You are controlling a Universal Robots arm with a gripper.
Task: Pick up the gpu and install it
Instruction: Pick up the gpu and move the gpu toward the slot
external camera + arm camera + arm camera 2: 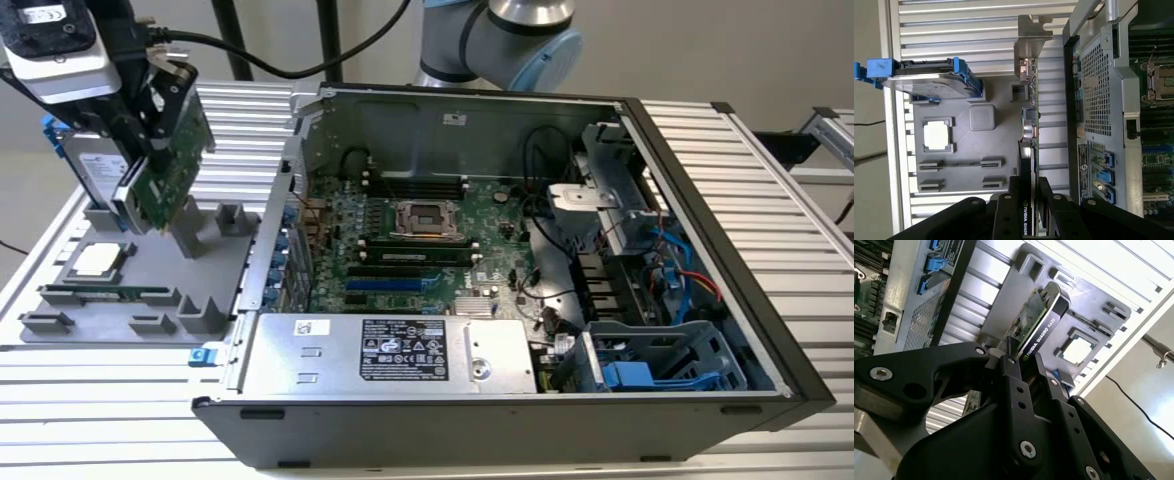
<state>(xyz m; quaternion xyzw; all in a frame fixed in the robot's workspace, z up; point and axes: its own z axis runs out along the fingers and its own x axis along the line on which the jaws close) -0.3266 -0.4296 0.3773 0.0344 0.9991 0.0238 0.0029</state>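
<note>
While the arm (514,35) is cut off by the top edge of the exterior view, the slatted metal bench (747,170) runs right across the scene, with pale wall behind it. In the second wrist view a thin black cable (1134,405) lies on the pale floor past the bench edge.

Biggest thing on the bench is the open computer case (534,430), lying on its side. Its motherboard (400,250) is exposed, and the power supply (387,355) covers the board's near edge.

Just beside the case, on the exterior view's left, sits the grey tray (80,325). The hard drive (929,82) in its blue frame stands on edge there, and in the exterior view it is half hidden behind the card and the tool.

And there's the gpu (167,170), upright over the tray, green face toward the case, well apart from the motherboard. Its silver bracket (1030,42) is at the far end in the first wrist view.

The pincer (1026,200) is clenched on the gpu's upper edge, and the black fingers (1014,390) hide that stretch of the card. Whether its lower edge is clear of the tray's posts, I cannot tell.

Smallest now: the processor chip (937,135) lies flat in its tray recess and the memory stick (107,295) stands on edge in its tray holders.
</note>
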